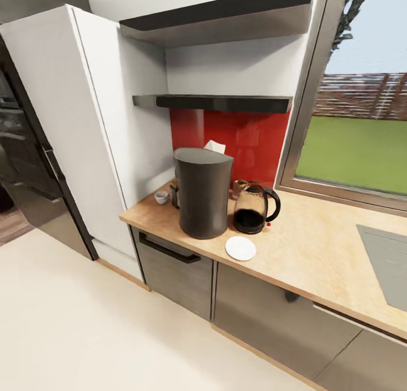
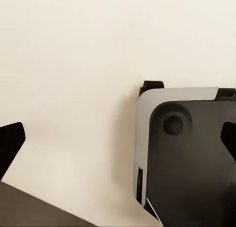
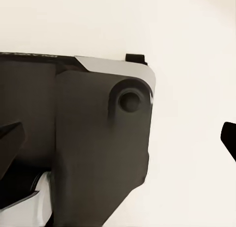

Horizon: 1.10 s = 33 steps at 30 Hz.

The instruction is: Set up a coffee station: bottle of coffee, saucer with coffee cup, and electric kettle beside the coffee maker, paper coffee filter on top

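Observation:
The big dark-grey coffee maker (image 1: 203, 193) stands at the left end of the tan countertop (image 1: 316, 255). The paper coffee filter (image 1: 215, 147) pokes up at the far rim of its top. To its right stands the glass electric kettle (image 1: 252, 208), and the white saucer (image 1: 240, 248) lies bare near the front edge. The coffee cup (image 1: 161, 197) sits at the far left by the wall. A small dark jar that I take for the bottle of coffee (image 1: 174, 194) peeks from behind the maker's left side. The black kitchen shelf (image 1: 226, 103) looks bare. My left gripper (image 2: 120, 141) and right gripper (image 3: 119, 141) hang open over the floor beside my base.
A tall white cabinet (image 1: 85, 125) bounds the counter on the left, with dark appliances (image 1: 22, 170) beyond it. A window (image 1: 362, 148) runs behind the counter's right part, and a grey sink (image 1: 390, 261) is set in at the far right. Pale floor (image 1: 85, 323) lies in front.

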Motion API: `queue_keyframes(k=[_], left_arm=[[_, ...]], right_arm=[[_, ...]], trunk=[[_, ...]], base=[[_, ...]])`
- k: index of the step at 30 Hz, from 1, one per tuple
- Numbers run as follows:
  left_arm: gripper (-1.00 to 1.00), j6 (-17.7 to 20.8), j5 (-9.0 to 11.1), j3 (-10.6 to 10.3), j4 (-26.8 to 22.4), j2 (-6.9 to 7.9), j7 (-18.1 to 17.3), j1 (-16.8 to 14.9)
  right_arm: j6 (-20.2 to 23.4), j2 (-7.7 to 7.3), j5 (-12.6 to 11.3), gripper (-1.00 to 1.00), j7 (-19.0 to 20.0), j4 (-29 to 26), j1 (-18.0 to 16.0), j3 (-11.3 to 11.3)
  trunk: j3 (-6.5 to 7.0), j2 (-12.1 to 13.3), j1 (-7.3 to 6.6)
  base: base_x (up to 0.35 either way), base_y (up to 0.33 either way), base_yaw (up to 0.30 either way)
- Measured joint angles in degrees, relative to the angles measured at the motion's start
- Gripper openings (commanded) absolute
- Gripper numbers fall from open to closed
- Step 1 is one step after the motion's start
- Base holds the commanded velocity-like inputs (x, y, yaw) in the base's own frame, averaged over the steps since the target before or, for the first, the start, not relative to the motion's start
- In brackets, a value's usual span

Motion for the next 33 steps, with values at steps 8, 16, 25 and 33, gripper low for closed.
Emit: queue_keyframes(k=[8, 16, 25, 33], left_arm=[[1.00, 0.01, 0.00, -0.07, -0.01, -0.02, 0.00, 0.01], [1.00, -0.04, 0.00, -0.08, -0.03, -0.06, 0.00, 0.00], [1.00, 0.00, -0.01, -0.15, 0.00, -0.12, 0.01, -0.02], [1.00, 0.01, -0.01, -0.17, 0.01, -0.11, 0.01, -0.02]], right_arm=[[0.01, -0.01, -0.03, 1.00, 0.00, 0.01, 0.00, -0.02], [0.07, -0.23, -0.12, 1.00, 0.00, 0.00, 0.02, -0.09], [0.09, -0.27, -0.23, 1.00, 0.07, -0.02, 0.02, -0.10], [0.06, -0.25, -0.26, 1.00, 0.08, -0.02, 0.02, -0.10]], trunk=[[-0.44, -0.01, -0.01], [-0.53, -0.01, -0.02], [-0.53, -0.01, -0.02], [-0.53, -0.01, -0.01]], base=[[0.100, 0.319, 0.185], [0.181, 0.308, 0.022], [0.202, 0.291, -0.152], [0.139, 0.308, -0.274]])
